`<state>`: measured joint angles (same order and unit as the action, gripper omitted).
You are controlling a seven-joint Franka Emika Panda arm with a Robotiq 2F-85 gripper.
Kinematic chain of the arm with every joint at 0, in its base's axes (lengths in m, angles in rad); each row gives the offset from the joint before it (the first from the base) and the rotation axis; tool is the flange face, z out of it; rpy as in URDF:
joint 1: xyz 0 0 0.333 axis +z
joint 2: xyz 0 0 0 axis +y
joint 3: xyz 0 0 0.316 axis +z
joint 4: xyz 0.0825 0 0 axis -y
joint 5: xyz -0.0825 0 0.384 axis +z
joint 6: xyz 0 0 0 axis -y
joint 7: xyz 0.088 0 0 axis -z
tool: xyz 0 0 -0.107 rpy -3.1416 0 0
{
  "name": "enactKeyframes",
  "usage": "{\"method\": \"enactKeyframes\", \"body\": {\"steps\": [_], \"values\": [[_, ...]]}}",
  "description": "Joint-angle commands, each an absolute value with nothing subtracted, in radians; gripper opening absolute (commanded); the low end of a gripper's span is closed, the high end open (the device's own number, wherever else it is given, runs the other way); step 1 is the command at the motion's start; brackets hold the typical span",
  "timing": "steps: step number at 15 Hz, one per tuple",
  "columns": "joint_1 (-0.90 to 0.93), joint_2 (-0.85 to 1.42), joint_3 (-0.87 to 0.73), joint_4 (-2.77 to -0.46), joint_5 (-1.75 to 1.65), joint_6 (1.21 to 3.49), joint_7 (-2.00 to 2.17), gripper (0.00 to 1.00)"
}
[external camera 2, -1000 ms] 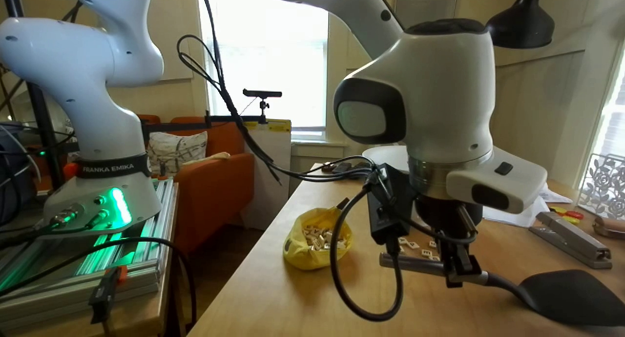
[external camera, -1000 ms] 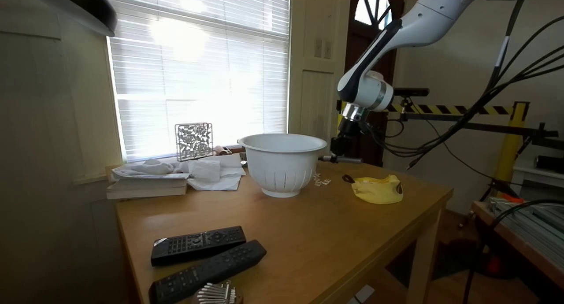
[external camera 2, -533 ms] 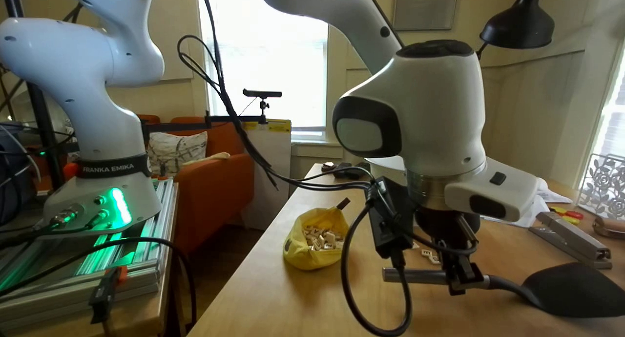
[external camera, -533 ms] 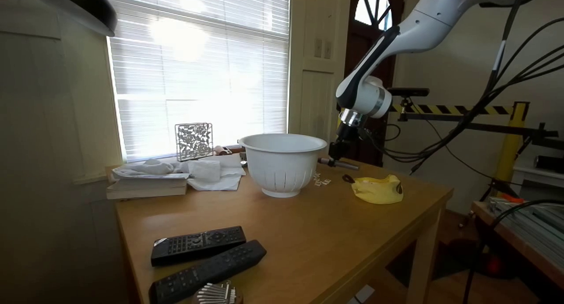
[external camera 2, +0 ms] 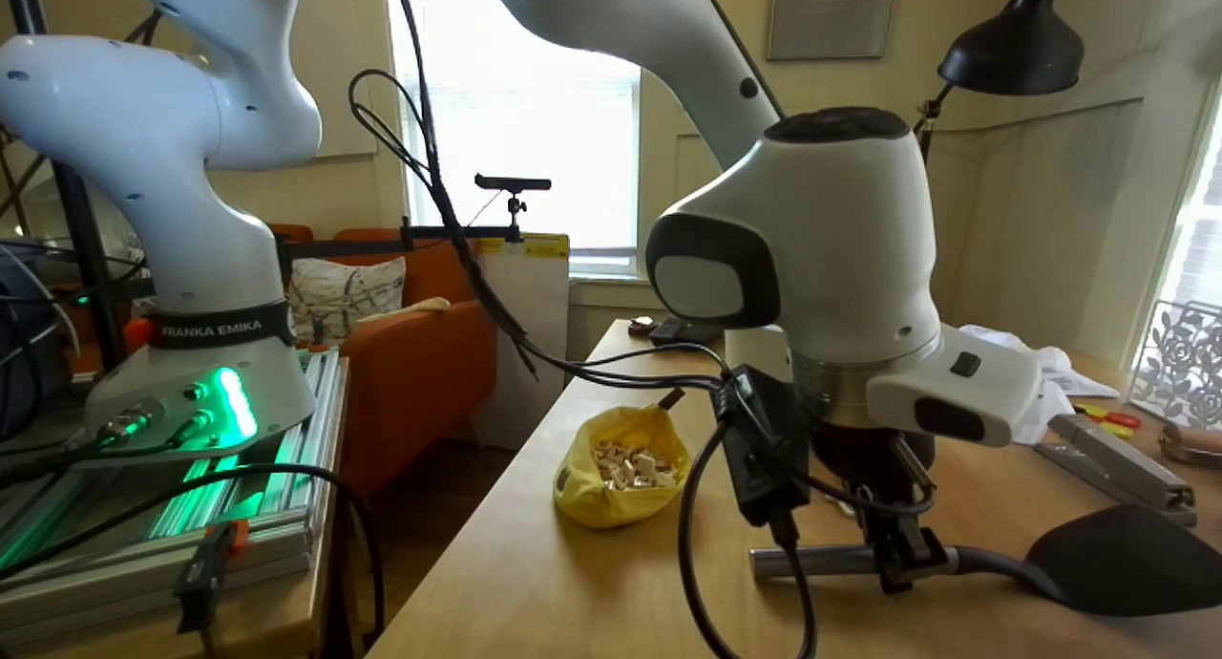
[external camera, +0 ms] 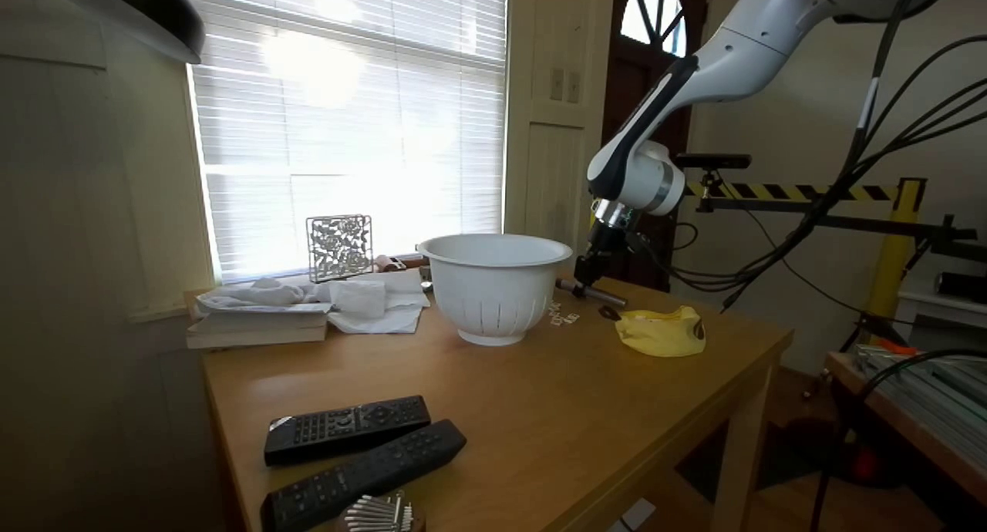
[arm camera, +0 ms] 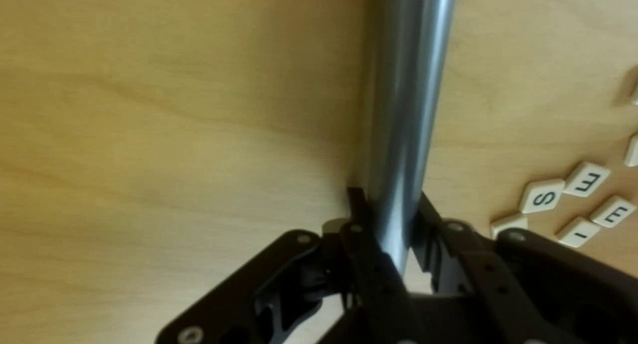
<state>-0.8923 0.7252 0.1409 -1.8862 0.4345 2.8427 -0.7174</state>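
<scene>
A spatula with a grey metal handle [arm camera: 411, 94] and a broad black blade [external camera 2: 1127, 563] is held crosswise, low over the wooden table. My gripper [arm camera: 391, 204] is shut on the handle, a finger on either side of it in the wrist view. Whether the spatula touches the table I cannot tell. In an exterior view the gripper [external camera 2: 897, 565] grasps the handle between its bare end and the blade's neck. The blade is hidden behind the white colander [external camera: 493, 293] in an exterior view. Loose letter tiles [arm camera: 542, 197] lie to the right of the handle in the wrist view.
A yellow bag [external camera 2: 597, 501] full of tiles sits near the table edge. A stapler [external camera 2: 1122, 458] and a metal trivet [external camera 2: 1179, 363] are beyond the blade. Two black remotes [external camera: 347, 428], papers [external camera: 378, 301] and a book [external camera: 258, 330] are elsewhere on the table.
Arm, gripper and spatula have come down toward the table. The grip on the handle is the same.
</scene>
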Motion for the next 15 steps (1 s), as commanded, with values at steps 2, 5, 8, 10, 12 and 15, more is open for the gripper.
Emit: {"method": "enactKeyframes", "body": {"steps": [2,5,8,10,12,15], "values": [[-0.936,0.733,0.18,-1.897,0.382,2.876,-0.72,0.06],[-0.946,0.719,0.193,-1.908,0.368,2.88,-0.719,0.56],[-0.944,0.68,0.2,-1.929,0.348,2.873,-0.708,0.78],[-0.88,0.621,0.131,-1.964,0.318,2.848,-0.613,0.92],[-0.804,0.514,0.039,-2.028,0.248,2.773,-0.5,1.0],[-0.751,0.355,-0.026,-2.095,0.145,2.576,-0.494,1.0]]}}
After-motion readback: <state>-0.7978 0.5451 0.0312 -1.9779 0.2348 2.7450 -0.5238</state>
